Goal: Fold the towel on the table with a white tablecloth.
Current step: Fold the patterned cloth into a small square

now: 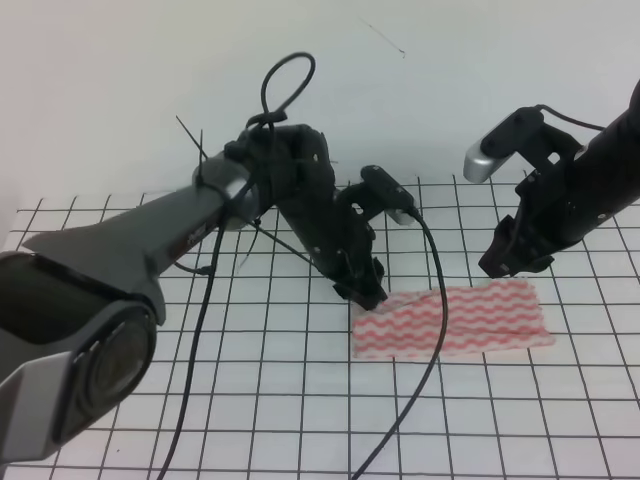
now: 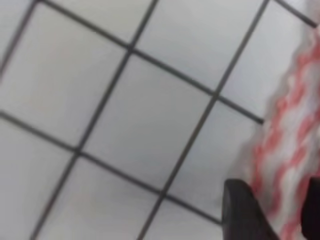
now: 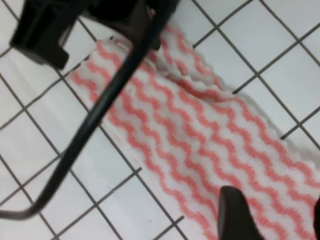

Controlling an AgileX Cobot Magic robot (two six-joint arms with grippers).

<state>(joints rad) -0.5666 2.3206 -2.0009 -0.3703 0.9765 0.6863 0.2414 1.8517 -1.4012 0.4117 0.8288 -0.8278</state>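
- Watching from the high camera, I see the towel (image 1: 452,320) lying flat on the white gridded worktop (image 1: 300,400), right of centre, its pink-red wavy stripes running along its length.
- My left claw (image 1: 368,296) is down at the towel's upper-left corner, touching or just above the cloth; I cannot tell which.
- From the left wrist camera, one dark fingertip (image 2: 245,212) shows at the bottom edge beside the towel's striped border (image 2: 290,145); the picture is blurred, and I cannot tell whether this claw is released or clenched.
- My right claw (image 1: 512,262) hangs above the towel's upper-right edge, near the cloth.
- From the right wrist camera, a dark fingertip (image 3: 237,215) sits over the stripes (image 3: 200,135), and nothing appears pinched; how far the claw is parted I cannot tell.
- A black cable (image 1: 428,340) from the left arm drapes across the towel's left part and trails toward the worktop's near edge.
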